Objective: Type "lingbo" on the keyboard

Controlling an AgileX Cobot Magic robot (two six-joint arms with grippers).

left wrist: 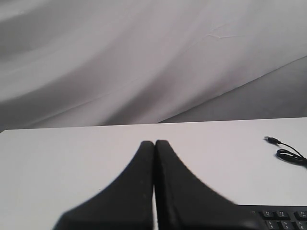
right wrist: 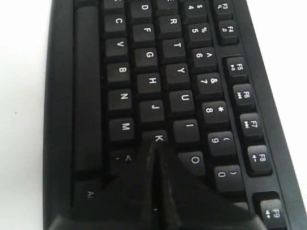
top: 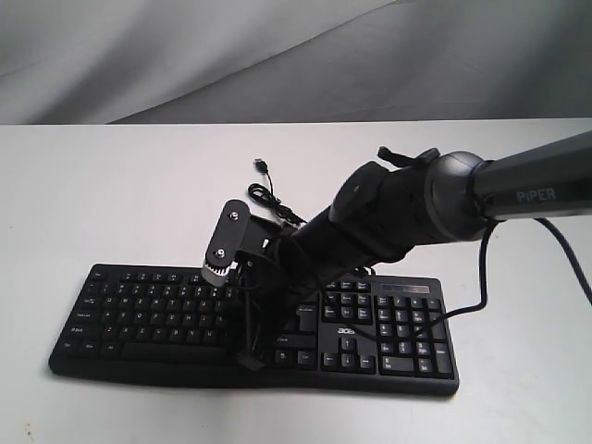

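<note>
The black keyboard point(top: 148, 314) lies across the white table point(top: 102, 194), number pad to the right. My right arm reaches in from the right and holds the right gripper point(top: 246, 324) over the right part of the letter keys. In the right wrist view the right gripper point(right wrist: 156, 145) is shut and empty, and its tip sits at the K key point(right wrist: 158, 137), beside the O key point(right wrist: 194, 159); it hides the keys behind it. Whether it presses a key I cannot tell. My left gripper point(left wrist: 154, 143) is shut and empty above bare table, with a keyboard corner point(left wrist: 283, 218) beside it. The exterior view does not show it.
The keyboard's thin black USB cable point(top: 268, 196) lies coiled on the table behind the keyboard, its plug loose; the left wrist view shows the cable point(left wrist: 288, 153) too. A grey cloth backdrop point(top: 277, 55) rises behind the table. The right arm's own cable point(top: 481, 268) hangs over the number pad.
</note>
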